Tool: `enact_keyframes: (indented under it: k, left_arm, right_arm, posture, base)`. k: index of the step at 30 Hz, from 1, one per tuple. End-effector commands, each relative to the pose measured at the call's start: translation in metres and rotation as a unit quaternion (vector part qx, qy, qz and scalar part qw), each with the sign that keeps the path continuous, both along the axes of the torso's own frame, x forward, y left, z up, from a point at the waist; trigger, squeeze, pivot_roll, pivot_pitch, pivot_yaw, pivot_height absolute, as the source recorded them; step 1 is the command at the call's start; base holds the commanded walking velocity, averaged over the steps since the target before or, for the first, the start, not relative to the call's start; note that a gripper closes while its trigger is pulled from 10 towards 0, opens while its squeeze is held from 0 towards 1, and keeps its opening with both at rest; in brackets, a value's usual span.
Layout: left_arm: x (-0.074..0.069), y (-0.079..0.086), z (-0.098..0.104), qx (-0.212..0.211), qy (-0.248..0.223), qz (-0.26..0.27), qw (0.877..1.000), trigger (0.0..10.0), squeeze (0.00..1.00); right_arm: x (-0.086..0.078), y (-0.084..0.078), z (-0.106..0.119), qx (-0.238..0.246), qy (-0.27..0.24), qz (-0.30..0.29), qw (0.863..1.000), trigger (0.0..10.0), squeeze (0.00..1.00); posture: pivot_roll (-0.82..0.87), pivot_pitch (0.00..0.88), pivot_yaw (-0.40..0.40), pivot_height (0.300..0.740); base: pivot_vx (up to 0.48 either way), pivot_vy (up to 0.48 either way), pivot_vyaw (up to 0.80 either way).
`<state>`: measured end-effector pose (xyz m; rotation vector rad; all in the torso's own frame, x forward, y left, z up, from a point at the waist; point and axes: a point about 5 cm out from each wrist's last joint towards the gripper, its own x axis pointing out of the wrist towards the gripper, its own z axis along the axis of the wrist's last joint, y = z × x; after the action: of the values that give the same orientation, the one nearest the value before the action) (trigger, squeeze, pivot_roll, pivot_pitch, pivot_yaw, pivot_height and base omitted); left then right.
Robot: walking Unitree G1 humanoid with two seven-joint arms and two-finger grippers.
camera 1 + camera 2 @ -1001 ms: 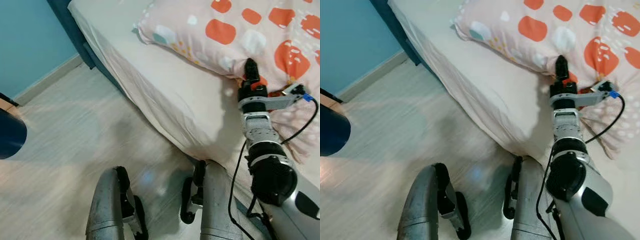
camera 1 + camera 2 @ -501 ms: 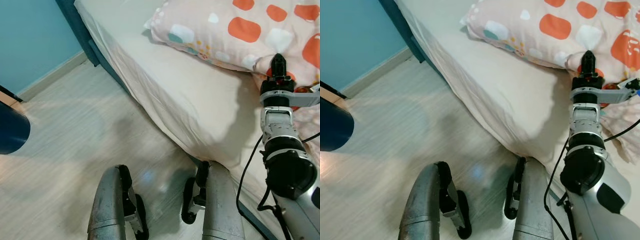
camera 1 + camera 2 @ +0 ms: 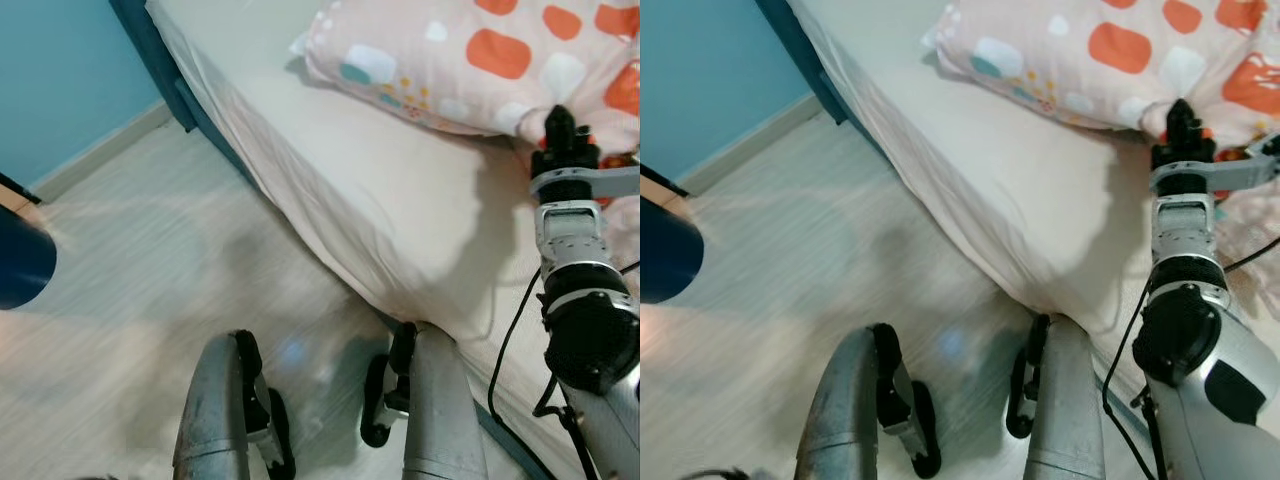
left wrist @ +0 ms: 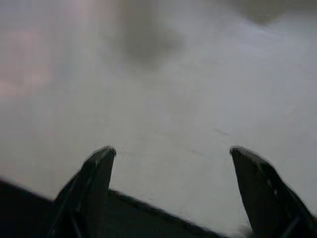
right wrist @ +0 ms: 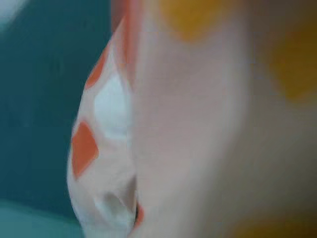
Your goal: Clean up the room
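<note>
Right gripper (image 3: 560, 125) clamps the spotted pillow (image 3: 470, 55) on the bed (image 3: 380, 200); left gripper (image 4: 173, 163) hangs wide open; no legible writing.

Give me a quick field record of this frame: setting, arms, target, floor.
setting: bedside, bed with cream sheet, teal wall
right gripper: reaching over the bed, fingertips at the near edge of the pillow; fingers hidden in fabric, grip cannot be told
pillow: pink with orange and white patches, lying on the bed
left gripper: fingers apart, idle over the floor
floor: pale wood, dark blue object at the robot's left
image: blurred
</note>
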<state>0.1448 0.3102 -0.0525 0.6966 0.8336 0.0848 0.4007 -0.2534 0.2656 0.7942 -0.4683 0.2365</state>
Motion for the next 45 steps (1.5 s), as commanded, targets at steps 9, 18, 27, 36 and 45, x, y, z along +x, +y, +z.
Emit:
enact_keyframes:
  k: [9, 18, 27, 36, 45]
  left_arm:
    - [0.08, 0.03, 0.061, 0.062, -0.145, 0.073, 0.985, 10.0, 0.0]
    - [0.127, -0.021, 0.067, -0.047, -0.197, 0.066, 0.977, 10.0, 0.0]
    - [0.144, -0.096, 0.053, -0.156, -0.183, 0.005, 0.971, 10.0, 0.0]
    - [0.106, -0.083, 0.019, -0.172, -0.097, 0.082, 0.977, 10.0, 0.0]
    - [0.043, -0.08, -0.022, -0.164, 0.03, 0.123, 0.978, 10.0, 0.0]
  right_arm:
    - [-0.006, 0.062, -0.06, -0.151, 0.043, 0.131, 0.979, 0.0, 0.0]
    - [-0.016, 0.071, -0.074, -0.145, 0.04, 0.132, 0.98, 0.0, 0.0]
    - [-0.023, 0.056, -0.068, -0.162, 0.038, 0.1, 0.981, 0.0, 0.0]
    - [-0.027, 0.067, -0.077, -0.185, 0.055, 0.107, 0.975, 0.0, 0.0]
    - [-0.031, 0.084, -0.092, -0.192, 0.069, 0.127, 0.971, 0.0, 0.0]
  posture:
    - [0.05, 0.29, -0.026, 0.54]
    - [-0.01, 0.168, -0.013, 0.565]
    - [-0.04, 0.082, -0.013, 0.6]
    - [-0.05, 0.032, -0.004, 0.635]
    - [-0.07, 0.006, 0.007, 0.67]
  base:
    - [0.0, 0.0, 0.0]
    - [0.0, 0.0, 0.0]
    - [0.0, 0.0, 0.0]
    - [-0.199, 0.0, 0.0]
    - [0.0, 0.0, 0.0]
